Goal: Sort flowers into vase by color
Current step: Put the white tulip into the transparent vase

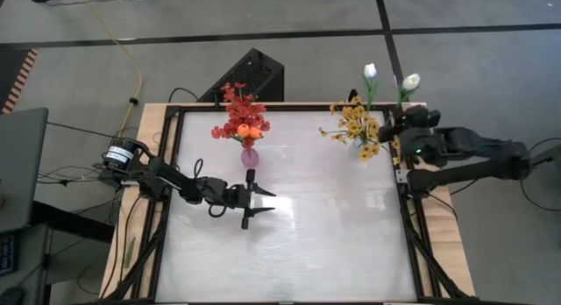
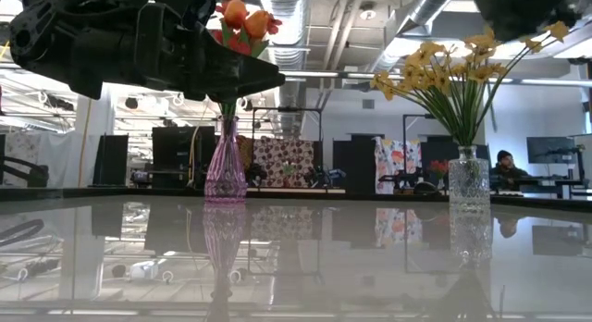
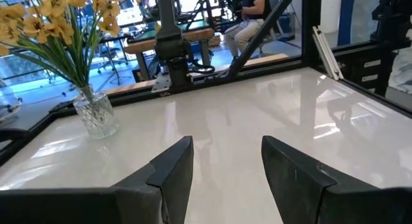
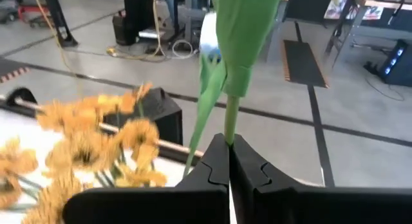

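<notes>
At the far right corner of the table (image 1: pixel 289 252), a white tulip (image 1: pixel 409 82) is pinched by its green stem in the closed right gripper (image 1: pixel 392 123), just beside the clear vase (image 1: pixel 365 151) of yellow sprays (image 1: pixel 355 125). Red sprays and orange tulips (image 1: pixel 246 128) are housed in the pink vase (image 1: pixel 250 157) near the far edge. The left gripper (image 1: pixel 266 202) is held mid-table, jaws parted, empty.
</notes>
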